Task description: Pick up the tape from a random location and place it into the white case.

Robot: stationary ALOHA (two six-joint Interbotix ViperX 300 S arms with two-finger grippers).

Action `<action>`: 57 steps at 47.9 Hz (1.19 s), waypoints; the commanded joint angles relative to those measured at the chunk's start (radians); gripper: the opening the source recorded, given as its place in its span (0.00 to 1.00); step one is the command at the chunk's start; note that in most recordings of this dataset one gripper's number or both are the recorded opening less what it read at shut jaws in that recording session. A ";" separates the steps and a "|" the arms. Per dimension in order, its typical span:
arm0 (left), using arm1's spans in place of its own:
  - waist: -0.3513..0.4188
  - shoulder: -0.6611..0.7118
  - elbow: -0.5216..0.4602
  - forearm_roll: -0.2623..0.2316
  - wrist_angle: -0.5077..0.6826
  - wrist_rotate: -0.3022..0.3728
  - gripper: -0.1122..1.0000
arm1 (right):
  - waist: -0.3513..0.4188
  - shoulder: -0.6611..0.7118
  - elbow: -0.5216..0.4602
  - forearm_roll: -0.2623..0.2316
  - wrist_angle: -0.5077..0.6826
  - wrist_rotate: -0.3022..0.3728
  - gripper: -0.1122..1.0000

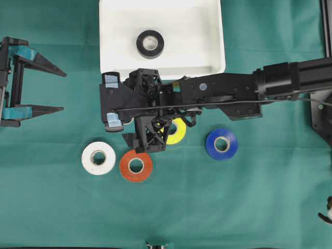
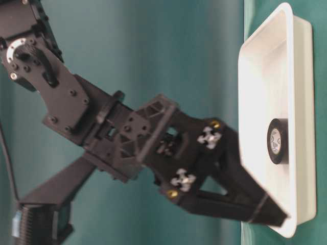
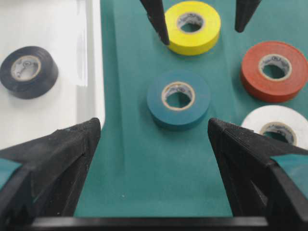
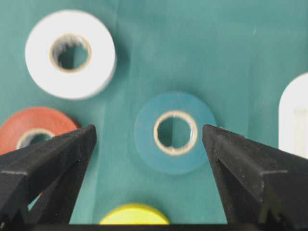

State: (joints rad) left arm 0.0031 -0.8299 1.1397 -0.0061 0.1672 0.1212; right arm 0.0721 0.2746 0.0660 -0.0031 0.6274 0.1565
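A large shallow white rectangular plastic case (image 1: 212, 36) with rounded corners and a raised rim is seen at the top middle of the green-covered worktop (image 1: 259, 207) in the overhead view, and a black roll of tape (image 1: 150, 44) lies flat inside it. Outside the case, further rolls lie flat on the cloth: a white roll of tape (image 1: 98, 158), an orange-red roll of tape (image 1: 136, 166) just beside it, a yellow roll of tape (image 1: 178, 133) partly covered by the right arm, and a blue roll of tape (image 1: 221, 143) set apart to the right. A teal roll of tape (image 4: 174, 132), close in colour to the cloth, is shown in both wrist views between the case and the other rolls; in the overhead view it is hidden beneath the right arm. The right gripper (image 4: 149, 139) is reached across the middle, just below the case, and is held above the teal roll with its jaws spread wide on either side of it; nothing is grasped. The left gripper (image 1: 58, 91) is kept at the left edge of the worktop, well apart from the rolls, its jaws likewise spread wide and holding nothing.
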 commanded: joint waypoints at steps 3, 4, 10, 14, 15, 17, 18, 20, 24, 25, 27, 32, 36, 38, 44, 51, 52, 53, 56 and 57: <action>-0.002 0.003 -0.012 -0.003 -0.006 0.000 0.98 | -0.002 -0.008 -0.043 0.002 0.046 0.006 0.93; -0.002 0.003 -0.011 -0.003 -0.005 0.002 0.98 | -0.002 -0.008 -0.044 0.000 0.048 0.005 0.93; -0.002 0.003 -0.011 -0.003 -0.006 0.000 0.98 | -0.002 -0.006 -0.048 0.002 0.054 0.005 0.93; -0.002 0.003 -0.011 -0.003 -0.005 0.002 0.98 | -0.002 -0.006 -0.046 0.000 0.054 0.003 0.93; -0.003 0.003 -0.012 -0.003 -0.005 0.000 0.98 | -0.002 -0.006 -0.048 0.002 0.054 0.003 0.93; -0.002 0.003 -0.011 -0.003 -0.005 0.000 0.98 | -0.002 -0.006 -0.046 0.002 0.055 0.005 0.93; -0.002 0.003 -0.011 -0.003 -0.005 0.000 0.98 | -0.002 -0.006 -0.048 0.002 0.055 0.005 0.93; -0.002 0.003 -0.012 -0.003 -0.006 0.002 0.98 | -0.002 -0.006 -0.046 0.000 0.054 0.003 0.93; -0.003 0.003 -0.012 -0.003 -0.006 0.002 0.98 | -0.002 -0.006 -0.048 0.002 0.054 0.003 0.93; -0.002 0.003 -0.012 -0.003 -0.006 0.000 0.98 | 0.000 -0.006 -0.046 0.000 0.055 0.003 0.93; -0.003 0.003 -0.012 -0.003 -0.006 0.002 0.98 | -0.002 -0.006 -0.046 0.000 0.054 0.003 0.93; -0.002 0.003 -0.011 -0.003 -0.006 0.002 0.98 | -0.002 -0.006 -0.048 -0.003 0.054 0.002 0.93; -0.003 0.003 -0.011 -0.003 -0.005 0.002 0.98 | -0.002 -0.006 -0.048 -0.006 0.054 0.003 0.93; -0.002 0.003 -0.012 -0.003 -0.005 0.000 0.98 | -0.002 -0.006 -0.046 -0.008 0.052 0.003 0.93; -0.002 0.003 -0.012 -0.003 -0.005 0.002 0.98 | -0.002 -0.006 -0.048 -0.008 0.051 0.003 0.93; -0.003 0.003 -0.012 -0.003 -0.006 0.000 0.98 | -0.002 -0.006 -0.046 -0.009 0.051 0.003 0.93; -0.003 0.003 -0.012 -0.003 -0.006 0.002 0.98 | -0.002 -0.006 -0.048 -0.009 0.052 0.003 0.93; -0.002 0.003 -0.012 -0.003 -0.005 0.002 0.98 | -0.002 -0.006 -0.048 -0.009 0.052 0.003 0.93; -0.002 0.003 -0.011 -0.003 -0.005 0.002 0.98 | -0.002 -0.006 -0.046 -0.009 0.052 0.003 0.93; -0.002 0.003 -0.012 -0.003 -0.006 0.002 0.98 | -0.002 -0.006 -0.046 -0.009 0.052 0.003 0.93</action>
State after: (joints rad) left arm 0.0031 -0.8299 1.1413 -0.0077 0.1672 0.1212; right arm 0.0721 0.2853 0.0460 -0.0107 0.6826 0.1565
